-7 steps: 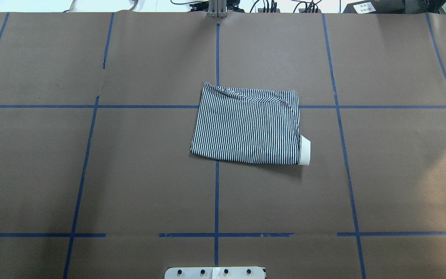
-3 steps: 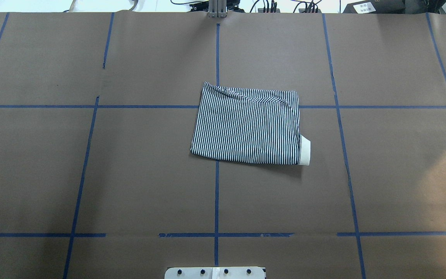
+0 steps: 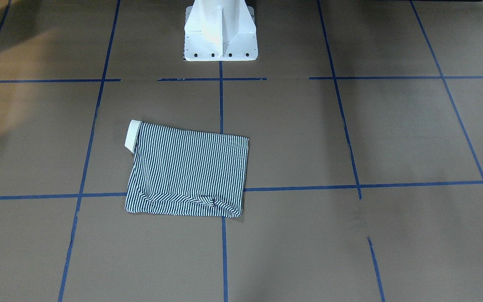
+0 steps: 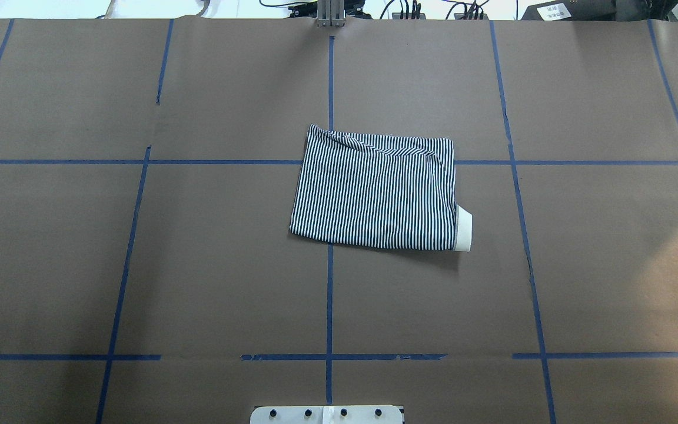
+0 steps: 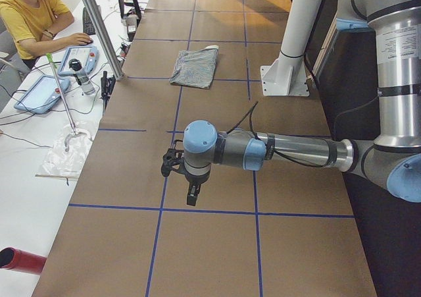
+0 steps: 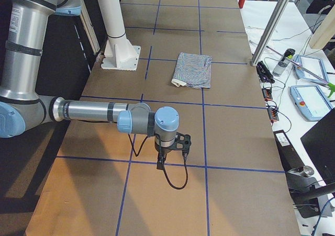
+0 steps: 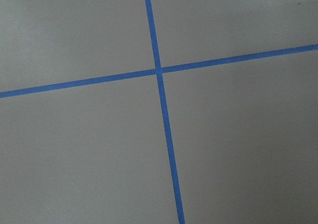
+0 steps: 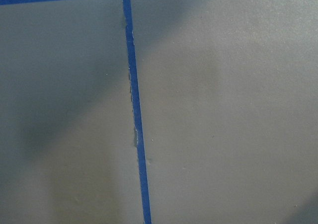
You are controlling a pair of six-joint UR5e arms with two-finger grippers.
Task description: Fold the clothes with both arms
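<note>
Near the middle of the desk [image 4: 139,265], seen from overhead, the polo shirt [image 4: 374,191] lies folded into a compact rectangle, its white collar [image 4: 464,229] poking out at the 4 o'clock corner and a diagonal pucker [image 4: 392,150] along the 12 o'clock edge. The left tool [image 5: 195,187] and the right tool [image 6: 179,142] hang well apart from it over bare desk, each shown only in a side view, so I cannot tell whether either is spread or pressed together; the wrist cameras see only blue tape lines [image 7: 158,70]. The folding looks finished or nearly so. For any tidy-up, each tool should come in high, drop straight onto its own corner, pinch only the top layers and move in step with its partner, lest the stripes skew; tucking the collar calls for a slow, shallow push, since thin knit probably drags easily.
</note>
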